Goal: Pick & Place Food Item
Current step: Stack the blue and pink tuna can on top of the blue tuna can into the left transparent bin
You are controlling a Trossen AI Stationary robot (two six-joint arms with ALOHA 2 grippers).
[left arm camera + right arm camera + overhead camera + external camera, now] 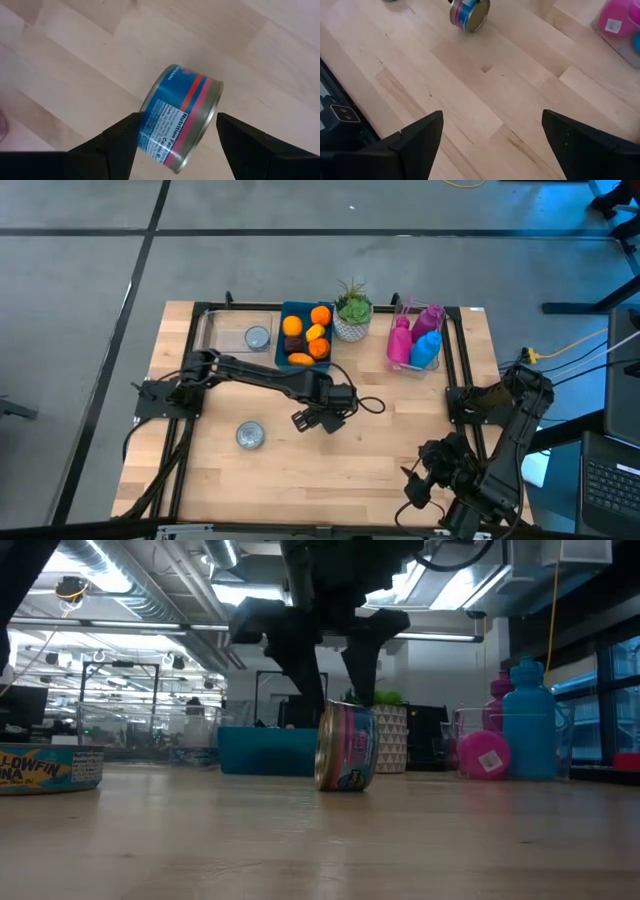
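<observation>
A blue and pink food can rests on its curved side on the wooden table, also visible in the low view as the can near the table's middle. My left gripper hangs open right above it, pointing steeply down, one finger on each side of the can's flat ends. I see no touch in the low view, where the left gripper ends at the can's top. My right gripper waits open over the near right corner, seen from above as the right gripper.
A second can lies flat at the near left. Along the far edge stand a clear box with one more can, a blue bin of oranges, a potted plant and a rack of pink and blue bottles.
</observation>
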